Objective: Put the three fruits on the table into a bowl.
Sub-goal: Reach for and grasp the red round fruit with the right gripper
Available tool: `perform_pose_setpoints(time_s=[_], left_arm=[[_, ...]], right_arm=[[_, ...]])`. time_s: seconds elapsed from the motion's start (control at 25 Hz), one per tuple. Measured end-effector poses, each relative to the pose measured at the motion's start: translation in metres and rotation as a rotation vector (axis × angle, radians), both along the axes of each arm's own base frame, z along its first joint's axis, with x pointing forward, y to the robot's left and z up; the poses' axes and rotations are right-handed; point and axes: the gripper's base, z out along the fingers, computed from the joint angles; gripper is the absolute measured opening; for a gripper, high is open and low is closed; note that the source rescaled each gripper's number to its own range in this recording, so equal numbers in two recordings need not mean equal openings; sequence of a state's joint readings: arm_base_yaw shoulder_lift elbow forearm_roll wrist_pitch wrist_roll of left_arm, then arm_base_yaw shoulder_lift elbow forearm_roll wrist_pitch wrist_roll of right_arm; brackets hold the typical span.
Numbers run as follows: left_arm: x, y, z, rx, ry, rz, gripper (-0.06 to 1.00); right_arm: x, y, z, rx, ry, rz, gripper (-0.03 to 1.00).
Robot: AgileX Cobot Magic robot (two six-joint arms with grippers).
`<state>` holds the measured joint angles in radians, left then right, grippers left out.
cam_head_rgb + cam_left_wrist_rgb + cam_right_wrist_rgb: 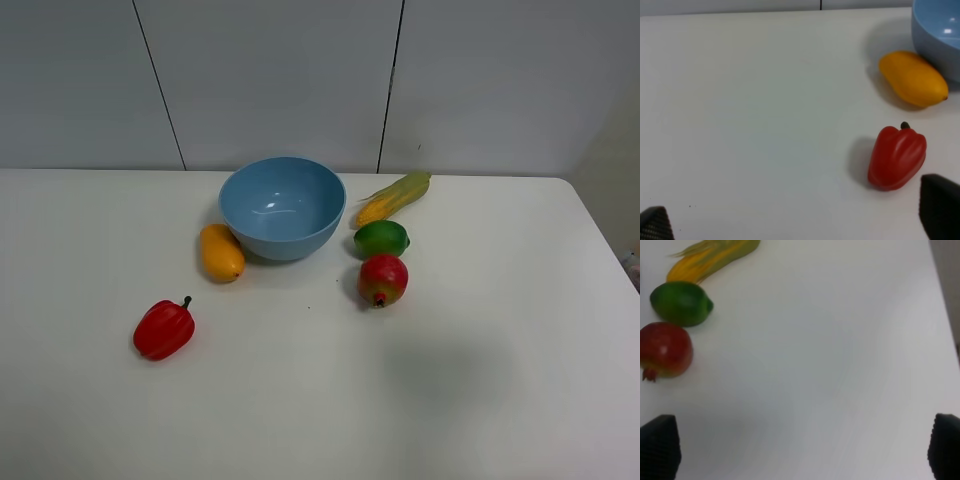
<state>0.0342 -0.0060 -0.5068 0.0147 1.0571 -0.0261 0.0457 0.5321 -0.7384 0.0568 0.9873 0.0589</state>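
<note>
The light-blue bowl (282, 205) stands on the white table (480, 380), with nothing visible inside it. The orange-yellow mango (221, 252) lies against its left side and also shows in the left wrist view (913, 78). The green lime (381, 239) and the red fruit (383, 279) lie to the bowl's right, and both show in the right wrist view: lime (681, 303), red fruit (665, 350). My left gripper (795, 222) and right gripper (802, 447) are both open and empty, above bare table. Neither arm shows in the exterior view.
A red bell pepper (164, 328) lies at the front left, well away from the left fingertips (940, 205). A corn cob (393, 197) lies behind the lime. The table's right edge (940, 295) is close to the right gripper.
</note>
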Motion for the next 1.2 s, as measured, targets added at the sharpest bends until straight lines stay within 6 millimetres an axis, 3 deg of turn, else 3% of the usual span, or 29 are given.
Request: perform_pose_setpoints(time_s=[0.12, 0.24, 0.36, 0.48, 0.6, 0.76, 0.92, 1.2], left_arm=[[0.000, 0.000, 0.000, 0.000, 0.000, 0.000, 0.99], [0.000, 0.000, 0.000, 0.000, 0.000, 0.000, 0.99], [0.000, 0.000, 0.000, 0.000, 0.000, 0.000, 0.99], [0.000, 0.000, 0.000, 0.000, 0.000, 0.000, 0.99], [0.000, 0.000, 0.000, 0.000, 0.000, 0.000, 0.99], [0.000, 0.000, 0.000, 0.000, 0.000, 0.000, 0.99], [0.000, 0.000, 0.000, 0.000, 0.000, 0.000, 0.99], [0.000, 0.000, 0.000, 0.000, 0.000, 0.000, 0.99]], right_arm=[[0.054, 0.013, 0.005, 0.002, 0.110, 0.090, 1.00], [0.110, 0.037, -0.008, -0.004, 0.212, 0.199, 1.00], [0.160, 0.068, -0.038, -0.027, 0.338, 0.288, 1.00], [0.194, 0.100, -0.070, -0.044, 0.442, 0.352, 1.00], [0.214, 0.128, -0.103, -0.056, 0.538, 0.392, 1.00], [0.226, 0.151, -0.142, -0.062, 0.612, 0.400, 1.00], [0.233, 0.159, -0.169, -0.040, 0.647, 0.375, 1.00], [0.243, 0.163, -0.197, -0.021, 0.646, 0.330, 1.00]])
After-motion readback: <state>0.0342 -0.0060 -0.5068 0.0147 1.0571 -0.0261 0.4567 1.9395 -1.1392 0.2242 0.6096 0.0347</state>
